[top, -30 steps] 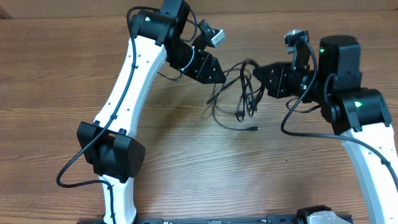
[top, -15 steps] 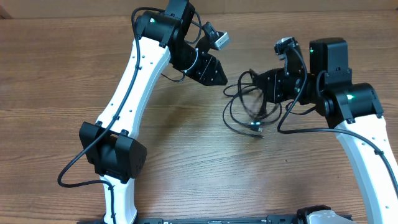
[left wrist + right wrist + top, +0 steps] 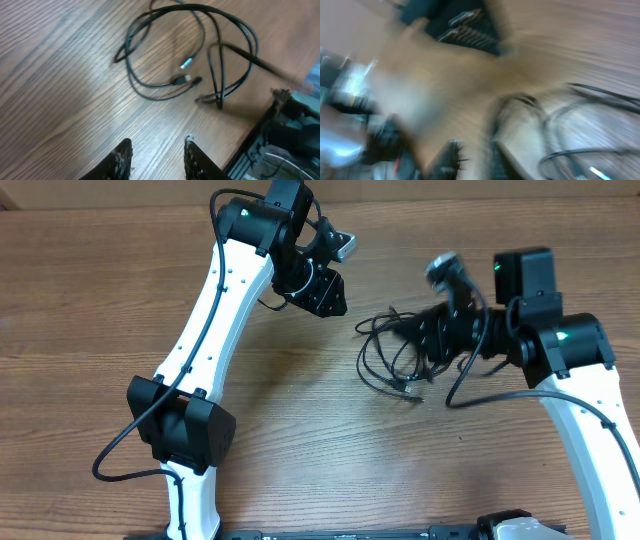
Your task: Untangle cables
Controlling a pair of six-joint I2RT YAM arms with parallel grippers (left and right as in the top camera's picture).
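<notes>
The cables (image 3: 400, 385) are thin black cords lying in loose overlapping loops on the wooden table, right of centre. In the left wrist view they (image 3: 182, 79) lie ahead of the fingers with small plugs showing. My left gripper (image 3: 328, 298) hangs above the table left of the cables; its jaws (image 3: 156, 156) are open and empty. My right gripper (image 3: 412, 335) is at the right edge of the cable loops. The right wrist view is badly blurred; its jaws (image 3: 475, 155) show a gap with wood between them, and cable loops (image 3: 590, 90) lie to their right.
The wooden table (image 3: 100, 330) fills the view. The left arm's white link (image 3: 215, 310) crosses the left middle. The right arm's base link (image 3: 590, 430) stands at the right. A dark frame (image 3: 280, 140) shows at the lower right of the left wrist view.
The cable bundle moved down with my right gripper, then settled in loops on the table. My right wrist rotated. My left gripper moved slightly left and down.
</notes>
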